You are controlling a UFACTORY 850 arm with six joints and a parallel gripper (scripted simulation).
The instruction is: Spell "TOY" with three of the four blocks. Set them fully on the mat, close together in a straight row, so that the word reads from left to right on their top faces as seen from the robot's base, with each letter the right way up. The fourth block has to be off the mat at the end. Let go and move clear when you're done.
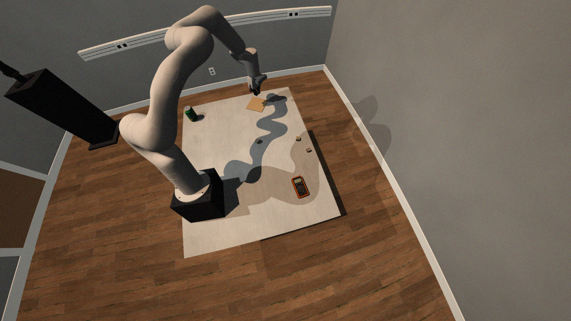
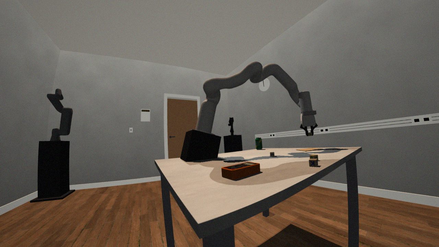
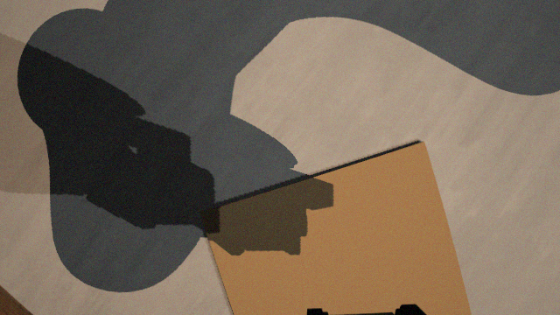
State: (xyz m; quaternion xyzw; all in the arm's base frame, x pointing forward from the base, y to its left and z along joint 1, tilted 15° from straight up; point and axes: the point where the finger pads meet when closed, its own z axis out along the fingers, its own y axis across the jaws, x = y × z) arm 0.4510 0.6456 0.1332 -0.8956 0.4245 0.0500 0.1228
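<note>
The tan mat (image 1: 256, 104) lies at the far end of the table; it also shows in the exterior view (image 2: 310, 149) and fills the lower right of the wrist view (image 3: 346, 236). My gripper (image 1: 255, 91) hangs some way above the mat's far edge, shut on a small block (image 2: 310, 133); the block's letter cannot be read. Only the fingertips show in the wrist view. Three other blocks lie off the mat: one in the arm's shadow at mid table (image 1: 258, 141), and two near the right edge (image 1: 298, 138) (image 1: 308, 150), the nearer one with a dark X on its side (image 2: 313, 163).
A green can (image 1: 190, 113) stands at the far left of the table. An orange multimeter (image 1: 299, 186) lies near the right front. The table's right edge runs close to the two right-hand blocks. My arm's base (image 1: 201, 195) sits at the near left.
</note>
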